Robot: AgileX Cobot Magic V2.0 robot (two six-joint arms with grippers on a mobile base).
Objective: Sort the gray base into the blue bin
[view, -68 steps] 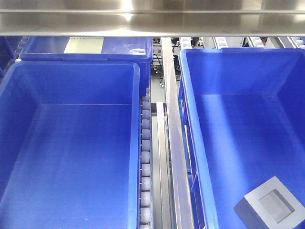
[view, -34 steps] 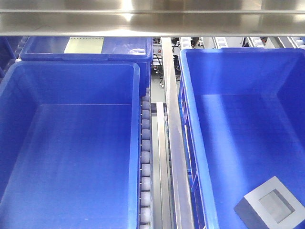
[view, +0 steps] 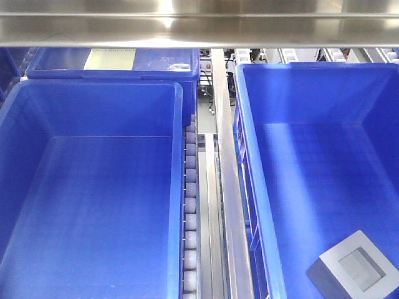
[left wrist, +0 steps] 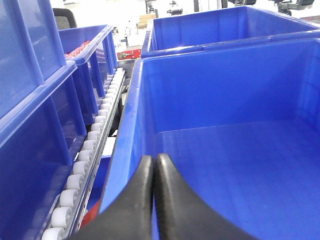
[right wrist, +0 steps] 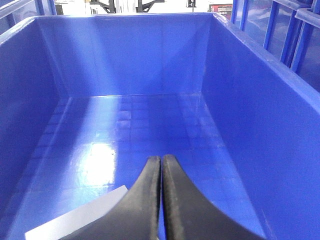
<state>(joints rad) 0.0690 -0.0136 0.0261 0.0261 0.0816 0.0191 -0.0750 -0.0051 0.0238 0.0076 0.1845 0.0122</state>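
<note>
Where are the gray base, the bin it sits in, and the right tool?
gray base (view: pixel 357 269), front view, on its framed glassy window.
blue bin (view: pixel 330 168), front view, on the bare floor.
right tool (right wrist: pixel 161 161), right wrist view, between the two closed fingertips.

The left tool (left wrist: pixel 153 165) has its two black curved fingers pressed together, tips touching, holding nothing. The right tool (right wrist: pixel 161 165) is likewise closed, its fingers meeting at the tips, nothing between them.
</note>
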